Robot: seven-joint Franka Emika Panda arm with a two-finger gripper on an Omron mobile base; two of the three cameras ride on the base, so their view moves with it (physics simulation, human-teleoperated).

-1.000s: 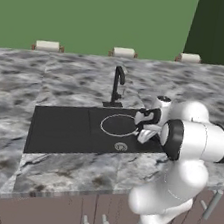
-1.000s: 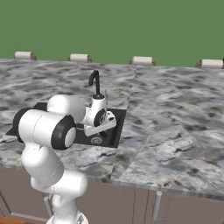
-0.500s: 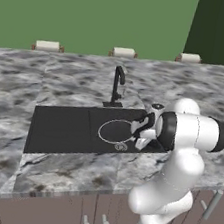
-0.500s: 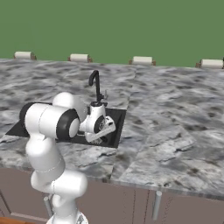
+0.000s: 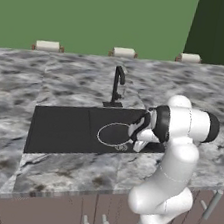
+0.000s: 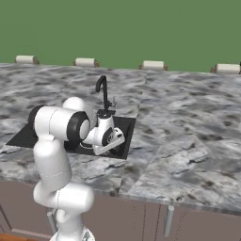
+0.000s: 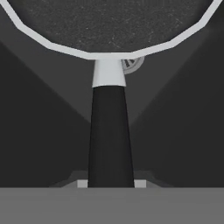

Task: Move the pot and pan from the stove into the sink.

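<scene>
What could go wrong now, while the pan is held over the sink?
1. The pincer holds the pan by the far end of its long handle, so the pan could tip or twist when let go.
2. The pan hangs above the drain and may land hard on the sink floor.
3. The faucet stands close behind; a wide lift of the arm could strike it.
</scene>
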